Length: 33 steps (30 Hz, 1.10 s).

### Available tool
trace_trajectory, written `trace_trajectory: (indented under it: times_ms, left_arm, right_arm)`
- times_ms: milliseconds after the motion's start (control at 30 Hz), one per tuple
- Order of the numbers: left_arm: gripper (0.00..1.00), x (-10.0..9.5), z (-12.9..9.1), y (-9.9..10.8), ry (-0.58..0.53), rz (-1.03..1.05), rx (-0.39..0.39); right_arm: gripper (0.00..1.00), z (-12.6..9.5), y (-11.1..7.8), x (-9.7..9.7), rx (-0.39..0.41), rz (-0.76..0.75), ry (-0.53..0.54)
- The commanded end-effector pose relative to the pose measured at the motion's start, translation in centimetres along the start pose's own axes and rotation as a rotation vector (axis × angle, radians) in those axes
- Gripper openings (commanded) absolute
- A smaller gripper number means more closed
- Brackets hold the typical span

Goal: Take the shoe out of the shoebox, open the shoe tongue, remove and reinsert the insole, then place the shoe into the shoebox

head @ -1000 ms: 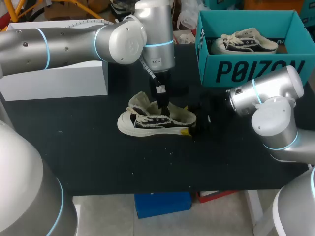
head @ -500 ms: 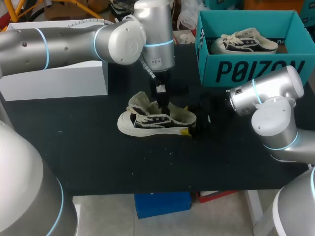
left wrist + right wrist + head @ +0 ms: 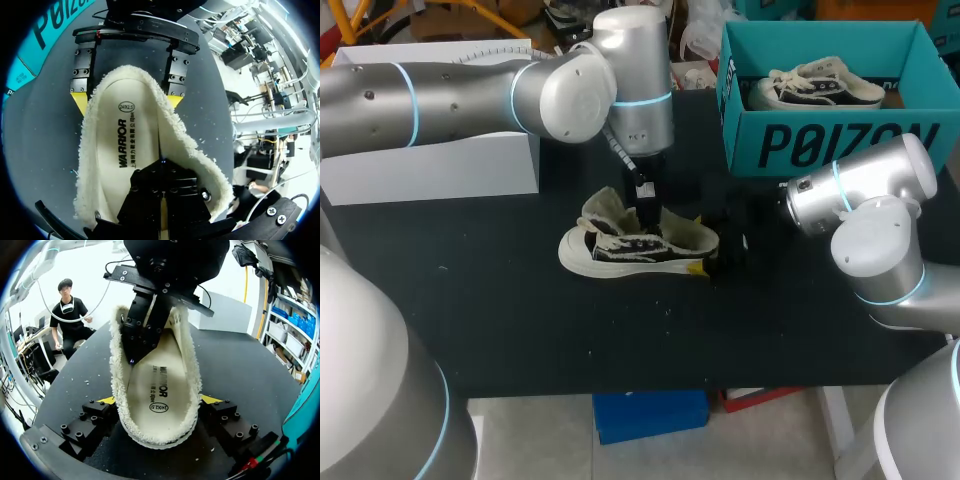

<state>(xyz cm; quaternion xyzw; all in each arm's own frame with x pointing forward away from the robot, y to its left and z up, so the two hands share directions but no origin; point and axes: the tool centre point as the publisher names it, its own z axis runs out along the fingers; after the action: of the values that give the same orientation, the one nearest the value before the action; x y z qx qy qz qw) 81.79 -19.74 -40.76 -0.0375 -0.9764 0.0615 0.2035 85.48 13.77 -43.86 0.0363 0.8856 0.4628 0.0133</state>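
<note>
On the black bench, seen from overhead, the shoe lies on its sole directly under the left claw, which comes down at a slant into the shoe's opening. The right claw sits low at the heel, with a yellow tip against each side, so it is gripping the shoe. Well beyond the right claw stands the teal shoebox with a second shoe inside it. A white box sits off to the left arm's side.

From the left wrist, the fleece-edged shoe stretches away ahead of the left claw. That claw's dark fingers are closed together over the near end of the insole. At the far end, the right claw's yellow tips touch the fleece on both sides.

From the right wrist, the heel end of the shoe fills the gap between the right claw's fingers. The insole lies flat in the shoe ahead of that claw, and the left claw is shut without holding it.
</note>
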Motion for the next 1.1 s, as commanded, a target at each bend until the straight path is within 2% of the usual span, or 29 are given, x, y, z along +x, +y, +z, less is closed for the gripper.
trace_trajectory:
  times_ms: [33, 333, 367, 400, 567, 700, 867, 1100]
  left_arm:
    - [0.0, -0.2, 0.6, 0.0, 0.0, -0.001, 0.006]
    - [0.0, -0.2, 1.3, 0.0, 0.002, 0.002, 0.018]
    - [0.09, -0.2, 1.2, 0.0, 0.002, 0.003, 0.021]
    - [0.28, -0.2, 1.1, 0.0, 0.0, 0.006, 0.023]
    - [0.47, -0.2, 1.1, 0.2, -0.002, 0.006, 0.028]
    - [0.45, -0.3, 1.4, 0.3, -0.009, -0.002, 0.022]
    - [0.43, -0.3, 1.8, 0.5, -0.065, -0.031, -0.022]
    - [0.4, -0.3, 2.1, 0.9, -0.218, -0.091, -0.092]
  right_arm:
    - [0.0, 0.1, -0.3, -0.1, 0.002, 0.002, 0.0]
    - [0.0, 0.1, -0.3, -0.1, 0.002, 0.002, 0.0]
    - [0.0, 0.1, -0.3, -0.1, 0.002, 0.002, 0.0]
    - [0.0, 0.1, -0.3, -0.1, 0.002, 0.002, 0.0]
    - [0.0, 0.1, -0.3, -0.1, 0.002, 0.002, 0.0]
    - [0.0, 0.1, -0.3, -0.1, 0.002, 0.002, 0.0]
    - [0.0, 0.1, -0.3, -0.1, 0.002, 0.002, 0.0]
    - [0.0, 0.1, -0.3, -0.1, 0.002, 0.002, 0.0]
